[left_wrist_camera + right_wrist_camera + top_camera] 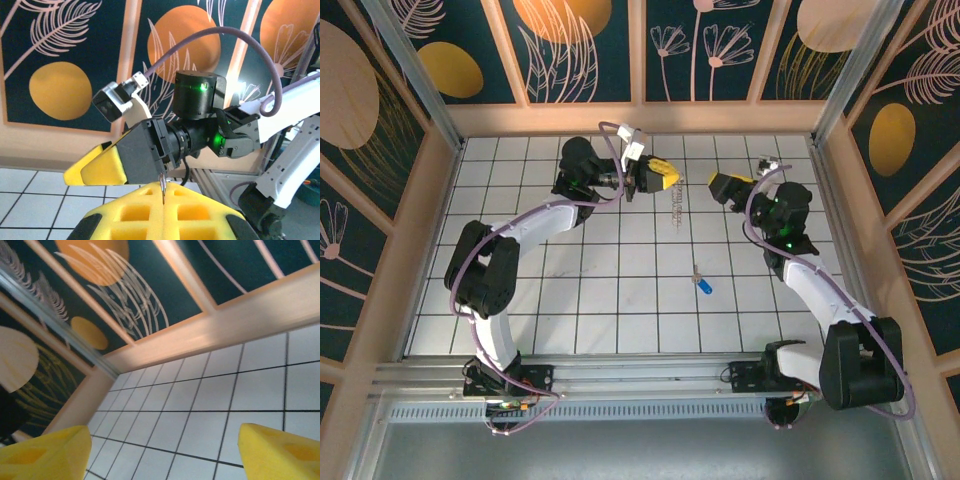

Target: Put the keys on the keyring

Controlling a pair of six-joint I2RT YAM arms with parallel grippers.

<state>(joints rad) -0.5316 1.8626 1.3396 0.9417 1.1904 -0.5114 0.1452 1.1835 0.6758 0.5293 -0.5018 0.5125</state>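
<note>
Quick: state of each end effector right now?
Left end effector: closed, holding the keyring.
Right end effector: open, empty.

The table (620, 310) is white, ruled into square tiles by thin dark lines, with a few faint scuffs. A pale wooden border (630, 118) runs around it on three sides. Above the border stand the walls (580, 50): dark teal panels with orange discs (60, 90) and pale line-drawn leaves and flowers, split by light wooden strips. Silver metal posts (410, 70) rise at the far corners. A metal rail (640, 375) runs along the near edge, with a grey strip (650, 450) below it. The light is even, with a soft sheen on the tiles.
</note>
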